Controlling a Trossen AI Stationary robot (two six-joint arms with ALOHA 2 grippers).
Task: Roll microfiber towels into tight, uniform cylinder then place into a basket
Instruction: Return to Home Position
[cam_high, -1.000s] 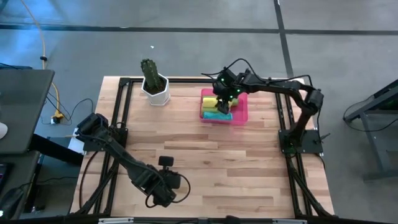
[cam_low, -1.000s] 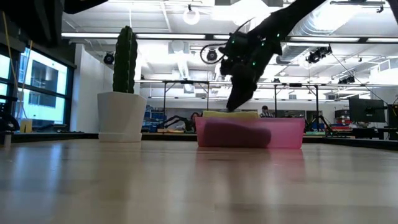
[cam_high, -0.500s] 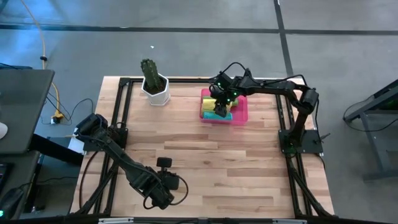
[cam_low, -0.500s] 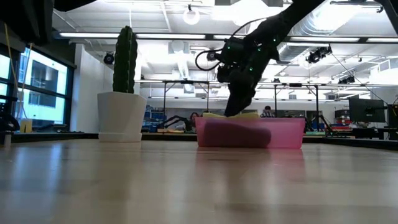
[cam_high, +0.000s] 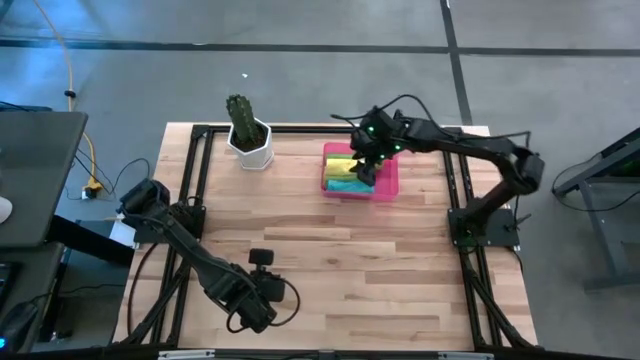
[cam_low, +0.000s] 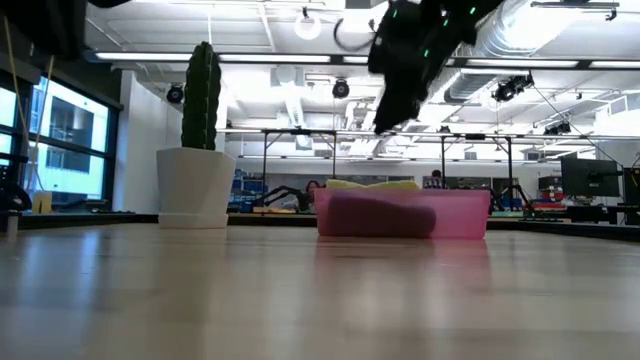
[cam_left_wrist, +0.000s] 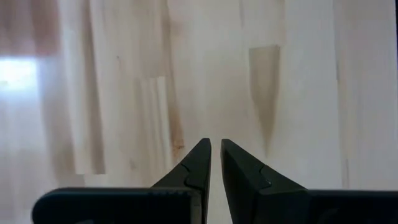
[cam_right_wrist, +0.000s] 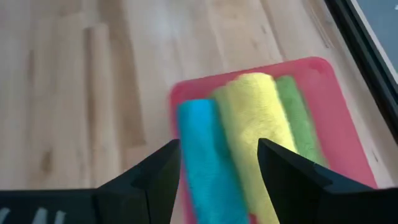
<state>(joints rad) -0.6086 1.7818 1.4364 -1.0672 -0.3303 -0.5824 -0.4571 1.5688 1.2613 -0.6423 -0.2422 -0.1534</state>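
Three rolled microfiber towels, one teal (cam_right_wrist: 202, 149), one yellow (cam_right_wrist: 252, 118) and one lime green (cam_right_wrist: 297, 118), lie side by side and touching in the pink basket (cam_right_wrist: 323, 65). The yellow roll sits between the other two. Seen from overhead, the basket stands at about 1 o'clock on the wooden table (cam_high: 330, 250), and a white pot holding a cactus (cam_high: 250, 145) stands at about 11 o'clock, well apart from it.

The right gripper (cam_right_wrist: 219, 146) hovers directly over the basket with its fingers half open and nothing between them. The table-level camera shows it raised clear above the basket's rim and touching none of the towels.

The left arm waits folded at about 7 o'clock, near the front edge of the table. The left gripper (cam_left_wrist: 216, 144) points down at bare wood, its fingers drawn together to a hairline gap and holding nothing.

A fourth towel cannot be made out in any view.
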